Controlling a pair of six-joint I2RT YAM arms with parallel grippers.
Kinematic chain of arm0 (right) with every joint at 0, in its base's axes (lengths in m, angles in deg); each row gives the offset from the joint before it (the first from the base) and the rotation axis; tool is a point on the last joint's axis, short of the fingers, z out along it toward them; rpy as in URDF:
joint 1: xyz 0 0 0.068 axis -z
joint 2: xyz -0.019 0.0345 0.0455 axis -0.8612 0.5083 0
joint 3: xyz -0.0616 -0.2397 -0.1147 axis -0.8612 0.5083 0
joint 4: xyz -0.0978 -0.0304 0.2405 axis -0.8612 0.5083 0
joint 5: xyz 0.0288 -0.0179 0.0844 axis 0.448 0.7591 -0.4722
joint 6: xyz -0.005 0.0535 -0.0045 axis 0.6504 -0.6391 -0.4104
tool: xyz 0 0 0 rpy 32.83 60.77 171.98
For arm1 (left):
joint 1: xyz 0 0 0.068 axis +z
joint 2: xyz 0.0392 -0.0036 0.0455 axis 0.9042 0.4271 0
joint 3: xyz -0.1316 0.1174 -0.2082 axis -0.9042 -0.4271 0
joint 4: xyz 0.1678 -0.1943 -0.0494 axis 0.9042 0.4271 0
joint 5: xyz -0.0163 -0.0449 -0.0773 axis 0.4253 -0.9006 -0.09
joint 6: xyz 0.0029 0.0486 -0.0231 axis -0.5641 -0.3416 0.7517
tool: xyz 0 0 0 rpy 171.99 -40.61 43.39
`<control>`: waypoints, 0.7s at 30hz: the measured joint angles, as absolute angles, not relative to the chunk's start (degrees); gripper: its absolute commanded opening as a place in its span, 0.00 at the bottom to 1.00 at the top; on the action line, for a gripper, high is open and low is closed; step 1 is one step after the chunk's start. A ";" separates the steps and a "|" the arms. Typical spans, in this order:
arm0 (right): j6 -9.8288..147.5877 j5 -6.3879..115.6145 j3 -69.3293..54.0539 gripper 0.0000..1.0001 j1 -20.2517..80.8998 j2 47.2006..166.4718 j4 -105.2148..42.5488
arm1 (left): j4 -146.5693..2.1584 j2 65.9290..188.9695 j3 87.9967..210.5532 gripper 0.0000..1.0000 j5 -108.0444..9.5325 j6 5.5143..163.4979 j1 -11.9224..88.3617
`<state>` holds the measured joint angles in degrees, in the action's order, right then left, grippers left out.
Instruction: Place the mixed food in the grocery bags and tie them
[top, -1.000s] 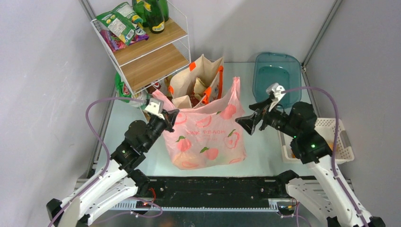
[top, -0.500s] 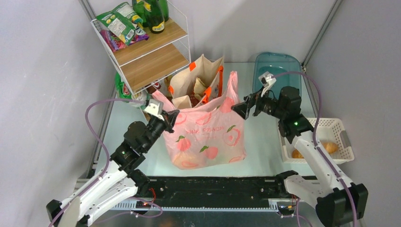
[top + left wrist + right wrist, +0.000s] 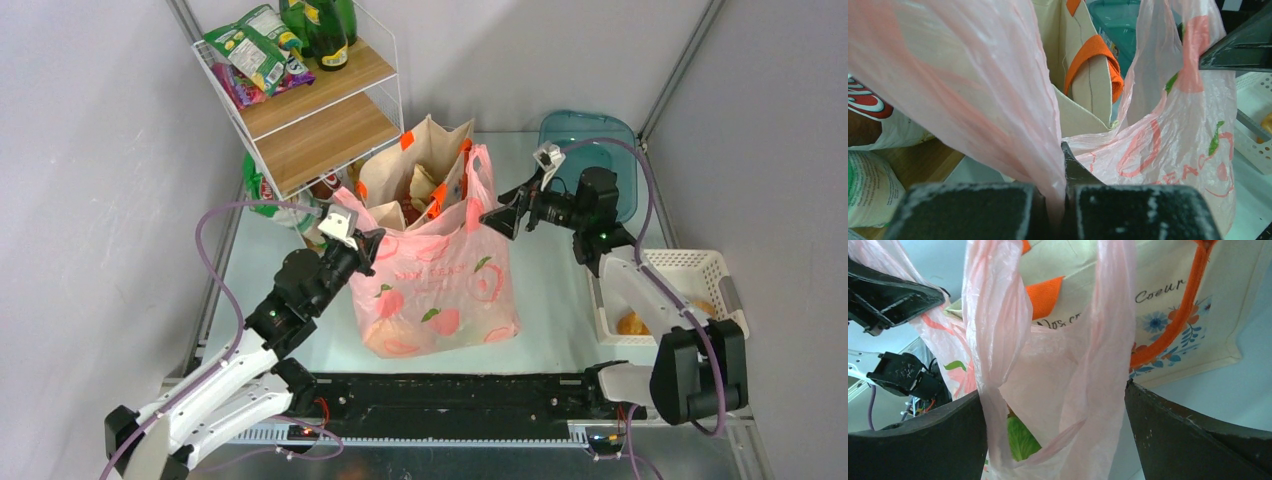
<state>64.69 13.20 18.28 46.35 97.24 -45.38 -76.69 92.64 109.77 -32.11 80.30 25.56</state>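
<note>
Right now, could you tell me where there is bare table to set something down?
Bare table lies between the pink bag and the white basket, and in a strip between the beige tote and the teal tray, with the open right hand over it. Crowded: the left back corner by the shelf, tote and left hand.

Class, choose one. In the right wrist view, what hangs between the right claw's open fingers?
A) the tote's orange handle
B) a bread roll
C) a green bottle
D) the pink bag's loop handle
D: the pink bag's loop handle hangs between the spread fingers of the right claw, not yet pinched.
</note>
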 measured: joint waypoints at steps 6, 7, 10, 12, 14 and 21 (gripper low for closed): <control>63.33 11.05 18.28 0.99 47.46 102.24 -48.88 | -77.26 92.12 109.66 0.00 -31.96 79.84 26.11; 63.20 10.68 18.28 0.98 47.46 102.62 -49.40 | -77.39 92.01 109.66 0.00 -31.91 79.84 26.13; 62.79 9.13 18.26 0.94 46.89 103.31 -51.00 | -77.76 91.83 109.66 0.00 -31.91 79.82 26.13; 62.68 8.37 18.26 0.86 46.11 103.49 -51.79 | -77.89 91.77 109.66 0.00 -31.94 79.82 26.22; 62.87 7.93 18.13 0.70 44.99 103.62 -52.27 | -78.13 91.77 109.64 0.00 -32.00 79.80 26.26; 62.42 6.73 17.39 0.00 43.11 103.97 -54.67 | -78.62 91.79 109.66 0.00 -33.03 79.76 26.28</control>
<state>62.42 6.73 17.39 43.11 103.97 -54.67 -78.62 91.79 109.66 -33.03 79.76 26.28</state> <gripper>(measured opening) 0.120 0.005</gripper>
